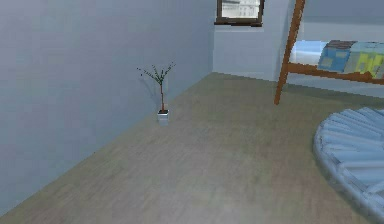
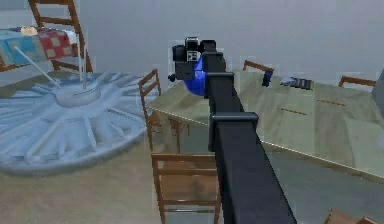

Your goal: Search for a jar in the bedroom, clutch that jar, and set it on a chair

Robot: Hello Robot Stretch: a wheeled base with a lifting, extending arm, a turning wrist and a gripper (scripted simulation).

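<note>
Closest to me a wooden chair (image 2: 185, 178) stands just left of the dark arm (image 2: 238, 150). Its seat is a small target, so anything set down off-centre could roll to the floor. The arm reaches out over the near edge of the long wooden table (image 2: 300, 115). If the base turns carelessly, the arm could catch the chair's back or scrape the tabletop. At the arm's far end sits the gripper (image 2: 184, 62), with a blue rounded thing (image 2: 204, 78) right at it, which may well be the jar. With the table behind it, I can't tell whether the gripper holds the thing or it merely rests at the table's edge, and I can't tell how the jaws stand. If it only rests there, a nudge could push it off the edge. A second chair (image 2: 150, 88) stands just left of that spot, and its back could snag the fingers on the way down. Farther along the table lie small dark things (image 2: 268, 78) that a sweep of the arm might knock. Off ahead, the potted plant (image 1: 162, 95) and bunk bed (image 1: 340, 55) stand well apart from all this.
</note>
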